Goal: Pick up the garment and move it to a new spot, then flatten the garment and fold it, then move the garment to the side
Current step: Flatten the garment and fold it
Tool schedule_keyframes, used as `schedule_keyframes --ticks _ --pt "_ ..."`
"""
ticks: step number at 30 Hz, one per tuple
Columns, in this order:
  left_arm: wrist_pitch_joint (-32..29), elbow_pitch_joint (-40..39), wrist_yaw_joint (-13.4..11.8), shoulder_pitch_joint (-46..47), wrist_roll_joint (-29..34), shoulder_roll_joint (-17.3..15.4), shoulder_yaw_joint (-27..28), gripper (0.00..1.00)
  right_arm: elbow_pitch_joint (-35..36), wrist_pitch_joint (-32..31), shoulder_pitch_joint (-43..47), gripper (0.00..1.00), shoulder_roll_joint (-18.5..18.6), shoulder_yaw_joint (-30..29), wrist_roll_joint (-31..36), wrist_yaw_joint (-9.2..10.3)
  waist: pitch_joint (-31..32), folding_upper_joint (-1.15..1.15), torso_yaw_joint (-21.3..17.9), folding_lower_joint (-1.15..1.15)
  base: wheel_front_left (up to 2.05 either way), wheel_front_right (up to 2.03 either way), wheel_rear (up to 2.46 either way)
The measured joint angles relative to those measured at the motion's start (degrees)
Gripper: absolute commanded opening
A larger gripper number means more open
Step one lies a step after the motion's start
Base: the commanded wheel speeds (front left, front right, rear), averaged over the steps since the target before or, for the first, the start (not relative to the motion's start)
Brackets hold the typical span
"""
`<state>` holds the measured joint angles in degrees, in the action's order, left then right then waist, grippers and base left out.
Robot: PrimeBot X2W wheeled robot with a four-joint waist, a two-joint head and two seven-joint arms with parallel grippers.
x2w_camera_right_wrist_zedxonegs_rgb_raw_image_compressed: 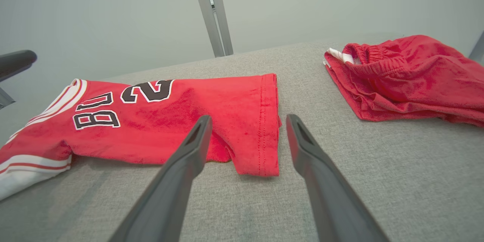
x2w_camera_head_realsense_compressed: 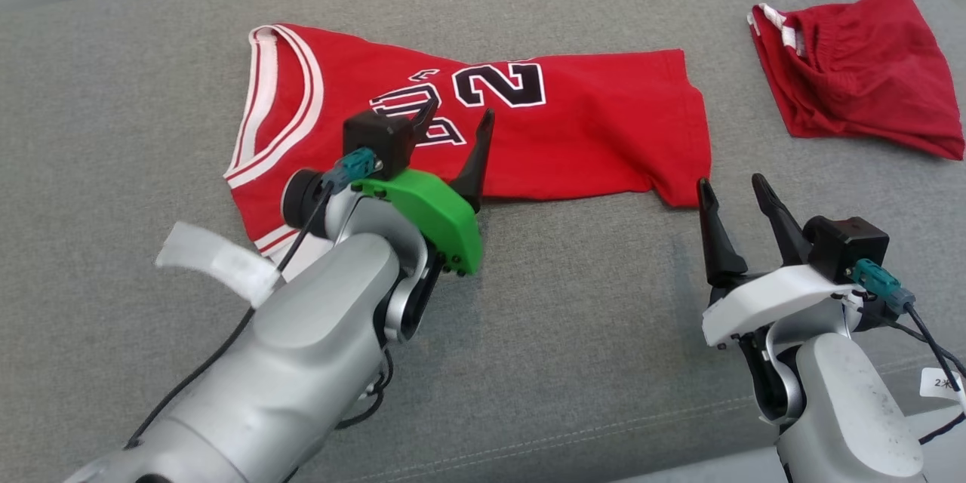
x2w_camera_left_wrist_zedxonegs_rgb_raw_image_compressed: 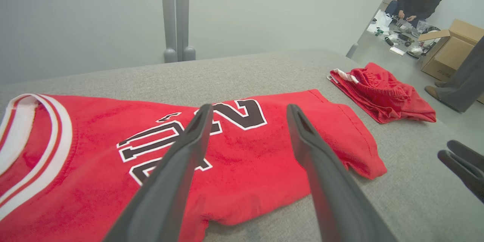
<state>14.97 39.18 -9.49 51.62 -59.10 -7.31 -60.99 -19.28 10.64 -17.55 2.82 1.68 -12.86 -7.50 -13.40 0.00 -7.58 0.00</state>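
The garment (x2w_camera_head_realsense_compressed: 573, 136) is a red basketball jersey with white trim and black lettering. It lies folded lengthwise on the grey cushion, neck end to the left, hem to the right. My left gripper (x2w_camera_head_realsense_compressed: 459, 115) hovers open over the jersey's near edge, by the lettering, with nothing between its fingers. In the left wrist view the jersey (x2w_camera_left_wrist_zedxonegs_rgb_raw_image_compressed: 245, 151) spreads under the left gripper (x2w_camera_left_wrist_zedxonegs_rgb_raw_image_compressed: 247, 107). My right gripper (x2w_camera_head_realsense_compressed: 730, 187) stands open just off the hem's near corner. The right wrist view has that hem (x2w_camera_right_wrist_zedxonegs_rgb_raw_image_compressed: 261, 121) between and beyond the right gripper (x2w_camera_right_wrist_zedxonegs_rgb_raw_image_compressed: 247, 117).
A second red piece, crumpled shorts (x2w_camera_head_realsense_compressed: 860, 68), lies at the far right of the cushion (x2w_camera_head_realsense_compressed: 566, 317). A white tag (x2w_camera_head_realsense_compressed: 219, 260) hangs from my left arm. Beyond the cushion a person (x2w_camera_left_wrist_zedxonegs_rgb_raw_image_compressed: 418, 2) sits on the floor by a cardboard box (x2w_camera_left_wrist_zedxonegs_rgb_raw_image_compressed: 450, 49).
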Motion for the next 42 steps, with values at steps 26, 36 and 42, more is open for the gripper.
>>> schedule_keyframes --ticks 26,36,42 --pt "0.0 -12.5 0.6 -35.3 12.3 -8.0 25.4 1.0 3.0 -2.8 3.3 1.0 0.0 0.9 0.6 0.0 4.5 0.0 3.9 0.0 0.0 0.0 0.0" --pt "-0.6 -0.9 4.3 -25.9 9.7 -7.3 28.5 1.0 5.1 -4.2 3.2 1.0 0.0 1.2 2.1 0.0 2.5 0.0 1.6 0.0 0.0 0.0 0.0" --pt "-3.3 6.4 5.8 -20.9 9.7 -7.9 28.3 1.0 6.4 -4.8 3.2 1.0 0.0 1.5 2.4 0.0 0.8 0.0 0.1 0.0 0.0 0.0 0.0"
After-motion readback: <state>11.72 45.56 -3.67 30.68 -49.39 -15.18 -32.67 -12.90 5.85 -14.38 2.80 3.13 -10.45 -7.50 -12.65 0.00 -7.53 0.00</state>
